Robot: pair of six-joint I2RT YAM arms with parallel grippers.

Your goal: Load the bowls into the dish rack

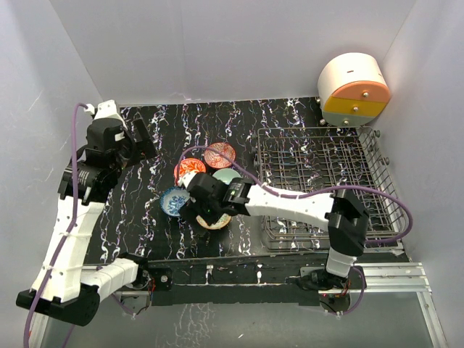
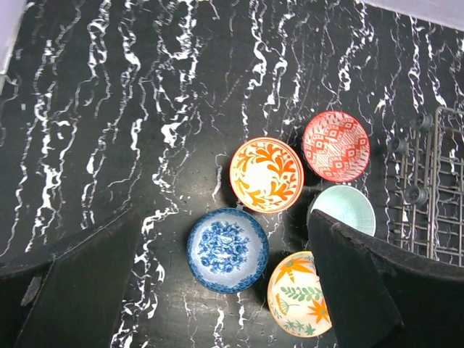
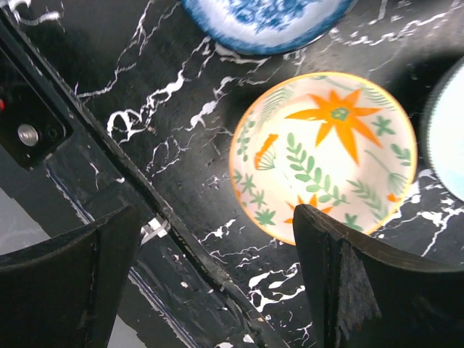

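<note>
Five bowls sit clustered on the black marbled table, left of the grey wire dish rack [image 1: 310, 131]: red-pink [image 1: 219, 154], orange-red [image 1: 190, 171], pale teal [image 1: 226, 176], blue patterned [image 1: 175, 201], and cream with an orange flower [image 1: 215, 221]. My right gripper [image 1: 205, 206] is open, low over the cream bowl [image 3: 326, 156]; one finger [image 3: 341, 275] overlaps its near rim, the other is off it. My left gripper [image 1: 141, 141] is open and empty, high at the far left, looking down on all five bowls, with the blue one [image 2: 228, 249] between its fingers. No bowl is in the rack.
A rounded white-orange-yellow drawer unit [image 1: 353, 90] stands at the back right behind the rack. The rack's left edge [image 2: 433, 196] lies close to the teal bowl [image 2: 344, 206]. The table's front edge [image 3: 145, 196] runs just beside the cream bowl. White walls enclose the table.
</note>
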